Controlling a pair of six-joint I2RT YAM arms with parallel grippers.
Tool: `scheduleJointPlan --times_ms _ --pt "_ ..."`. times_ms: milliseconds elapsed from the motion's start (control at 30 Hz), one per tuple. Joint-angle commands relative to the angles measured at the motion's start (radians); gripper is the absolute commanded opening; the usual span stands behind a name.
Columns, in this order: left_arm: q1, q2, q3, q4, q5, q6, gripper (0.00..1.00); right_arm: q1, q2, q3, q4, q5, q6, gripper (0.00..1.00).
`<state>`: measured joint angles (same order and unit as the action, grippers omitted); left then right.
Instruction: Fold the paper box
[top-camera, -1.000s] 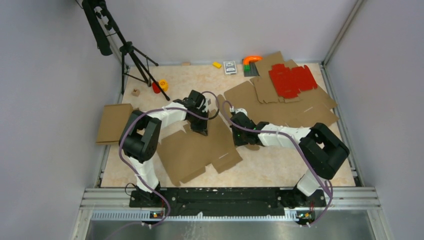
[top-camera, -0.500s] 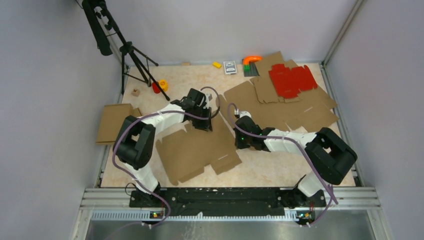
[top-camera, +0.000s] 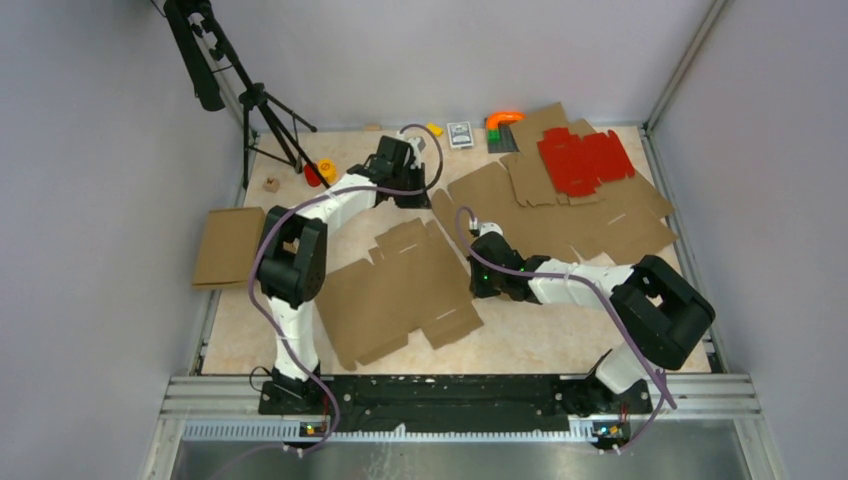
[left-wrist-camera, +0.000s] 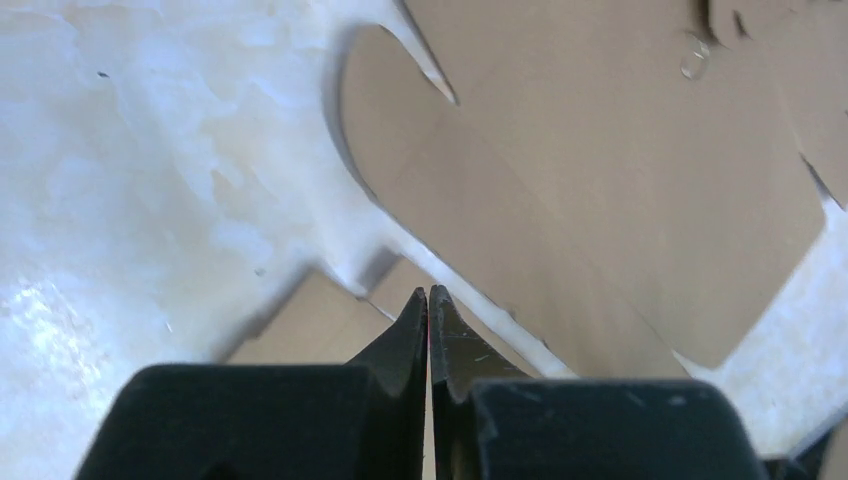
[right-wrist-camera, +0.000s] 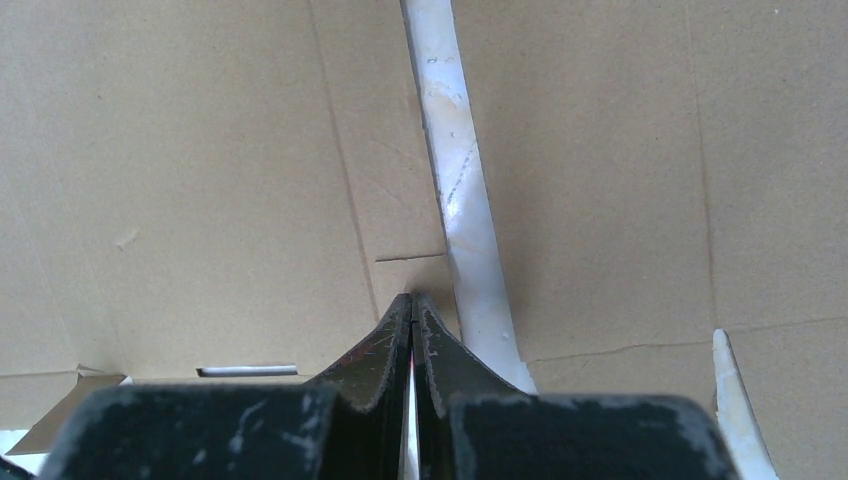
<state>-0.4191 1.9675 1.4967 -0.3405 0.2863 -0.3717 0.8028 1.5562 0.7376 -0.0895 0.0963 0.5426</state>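
Note:
The paper box (top-camera: 400, 295) is a large brown die-cut sheet lying flat in the middle of the table. My right gripper (top-camera: 482, 283) is shut and empty, its tips low at the box's right edge. In the right wrist view the shut tips (right-wrist-camera: 413, 297) sit on the paper box (right-wrist-camera: 200, 180), next to a strip of bare table. My left gripper (top-camera: 408, 195) is shut and empty beyond the box's far edge. In the left wrist view its tips (left-wrist-camera: 428, 290) hover over brown cardboard (left-wrist-camera: 600, 180) with a rounded tab; I cannot tell which sheet that is.
A pile of brown sheets (top-camera: 590, 220) with a red die-cut sheet (top-camera: 583, 160) fills the far right. A folded cardboard piece (top-camera: 228, 245) hangs over the left edge. A tripod (top-camera: 270, 110) stands far left. Small items line the back: yellow block (top-camera: 433, 129), card pack (top-camera: 460, 134).
My left gripper left the box's far edge, opened briefly, shut again and swung toward the back. The box's far part now lies flat. The right gripper shifted slightly a second ago, then stayed put.

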Motion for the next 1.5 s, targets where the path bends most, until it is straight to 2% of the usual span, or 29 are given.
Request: scheduleJointPlan --times_ms 0,267,533,933,1467 --pt "0.005 0.093 0.100 -0.025 -0.049 0.013 0.00 0.014 0.059 -0.049 -0.120 -0.075 -0.004 0.00" --pt "0.000 0.204 0.172 -0.089 -0.059 0.023 0.00 0.014 0.066 -0.060 -0.097 -0.088 0.000 0.00" --pt "-0.003 0.242 0.177 -0.161 0.106 0.025 0.00 0.013 0.070 -0.060 -0.093 -0.092 0.006 0.00" --pt "-0.002 0.114 0.015 -0.076 0.216 -0.013 0.00 0.014 0.069 -0.063 -0.085 -0.092 0.006 0.00" --pt "-0.032 0.023 -0.127 0.007 0.249 -0.052 0.00 0.013 0.080 -0.058 -0.083 -0.091 0.006 0.00"
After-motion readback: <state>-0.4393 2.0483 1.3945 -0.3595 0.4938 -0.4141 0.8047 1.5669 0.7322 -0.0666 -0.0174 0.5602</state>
